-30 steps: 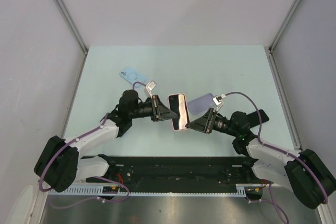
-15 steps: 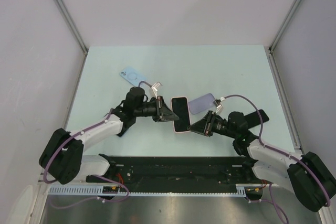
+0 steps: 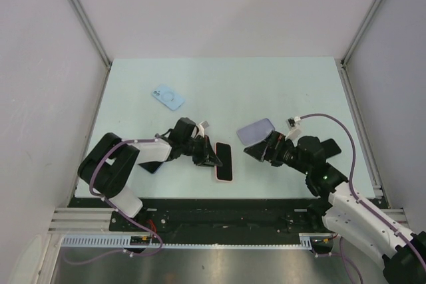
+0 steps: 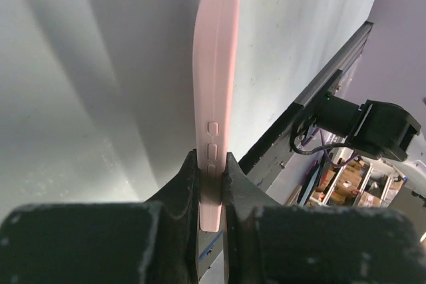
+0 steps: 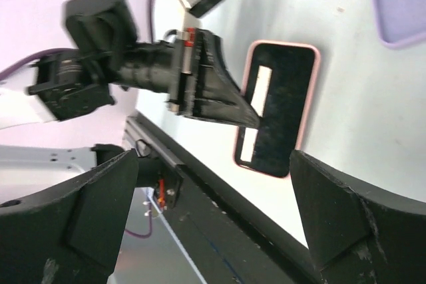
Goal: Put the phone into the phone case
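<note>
Left wrist: phone [image 4: 216, 98] near edge between tight left fingers [image 4: 178, 187]

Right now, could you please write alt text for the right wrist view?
The left arm's black fingers pinch the long edge of a pink-rimmed, black-screened phone over the pale table. A lilac phone case shows at top right; the right arm's own fingers stand wide open.

The top camera looks down from 6 o'clock. Both wrist cameras face inward, close on the shared pink-edged phone [image 3: 225, 161].
</note>
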`<control>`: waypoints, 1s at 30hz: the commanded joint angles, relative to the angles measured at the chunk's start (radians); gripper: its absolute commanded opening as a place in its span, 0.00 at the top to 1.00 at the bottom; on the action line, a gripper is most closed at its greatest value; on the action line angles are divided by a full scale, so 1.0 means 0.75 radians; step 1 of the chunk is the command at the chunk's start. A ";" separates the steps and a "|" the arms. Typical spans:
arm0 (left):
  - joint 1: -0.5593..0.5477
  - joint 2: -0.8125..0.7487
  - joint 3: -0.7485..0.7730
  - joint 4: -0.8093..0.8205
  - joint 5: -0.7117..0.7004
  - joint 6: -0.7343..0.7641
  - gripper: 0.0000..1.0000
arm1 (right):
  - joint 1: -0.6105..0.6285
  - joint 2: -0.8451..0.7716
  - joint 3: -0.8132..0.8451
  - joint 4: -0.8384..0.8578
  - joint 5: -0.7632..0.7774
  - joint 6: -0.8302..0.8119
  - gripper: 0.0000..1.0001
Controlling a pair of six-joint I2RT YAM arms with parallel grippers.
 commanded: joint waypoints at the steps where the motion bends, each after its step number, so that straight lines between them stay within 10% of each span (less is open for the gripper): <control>1: -0.018 0.033 0.062 0.116 0.016 -0.004 1.00 | -0.010 0.008 0.029 -0.160 0.081 -0.054 0.00; 8: -0.034 0.052 0.066 0.063 -0.046 0.008 0.95 | -0.041 0.044 0.033 -0.194 0.077 -0.058 0.00; 25: -0.036 -0.187 0.150 -0.411 -0.412 0.063 0.42 | -0.125 0.057 0.035 -0.284 0.061 -0.060 0.01; 27: -0.032 -0.238 0.203 -0.493 -0.570 0.061 0.06 | -0.129 0.063 0.037 -0.288 0.073 -0.080 0.01; 30: 0.004 -0.255 0.313 -0.677 -0.791 0.069 0.00 | -0.131 0.071 0.039 -0.325 0.112 -0.105 0.01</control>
